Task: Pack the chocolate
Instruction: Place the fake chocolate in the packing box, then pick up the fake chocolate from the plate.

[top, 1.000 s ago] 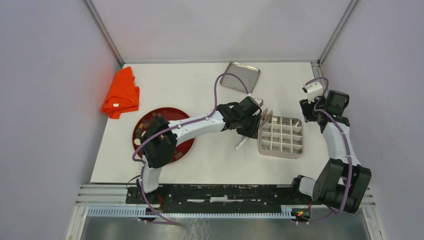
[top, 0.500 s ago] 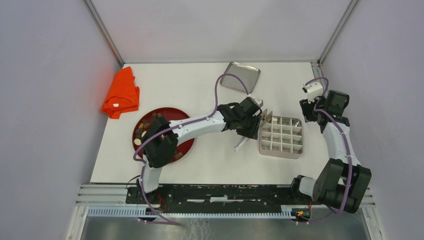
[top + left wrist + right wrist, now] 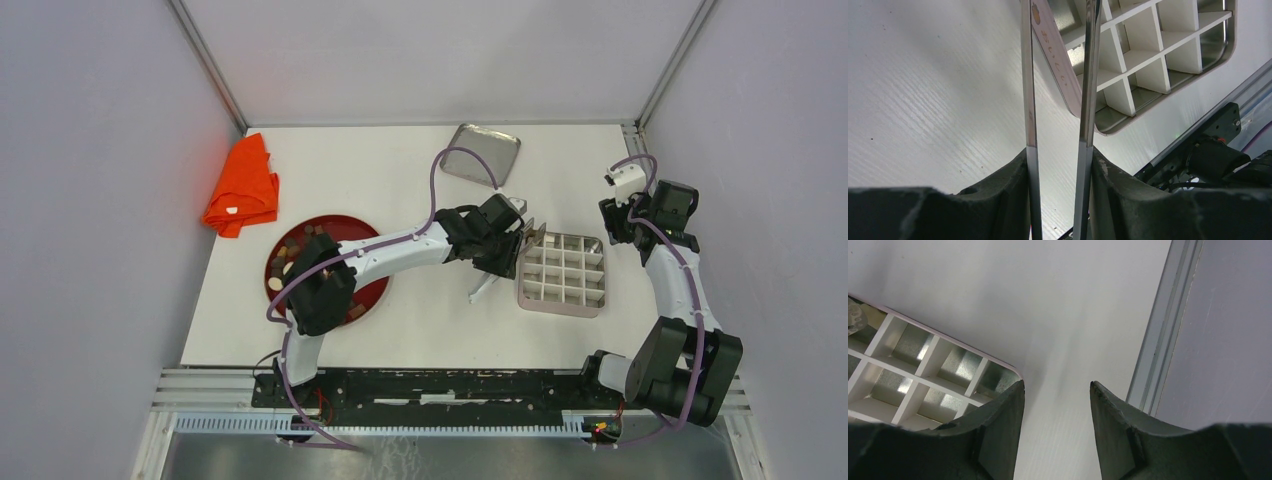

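The chocolate (image 3: 288,258) lies as several small brown, tan and cream pieces on a red plate (image 3: 340,226) at the left, partly hidden by my left arm. My left gripper (image 3: 503,250) (image 3: 1059,152) is shut on metal tongs (image 3: 1087,80), whose two blades run up between the jaws. The tongs' (image 3: 530,234) tips reach the far-left corner of the divided box (image 3: 563,273) (image 3: 1148,50); the tips are cut off in the left wrist view. My right gripper (image 3: 618,224) (image 3: 1057,390) stands open and empty beside the box's (image 3: 923,370) far-right corner.
A metal lid (image 3: 481,153) lies at the back of the table. An orange cloth (image 3: 243,185) sits at the far left. The enclosure's metal rail (image 3: 1163,335) and right wall run close to my right gripper.
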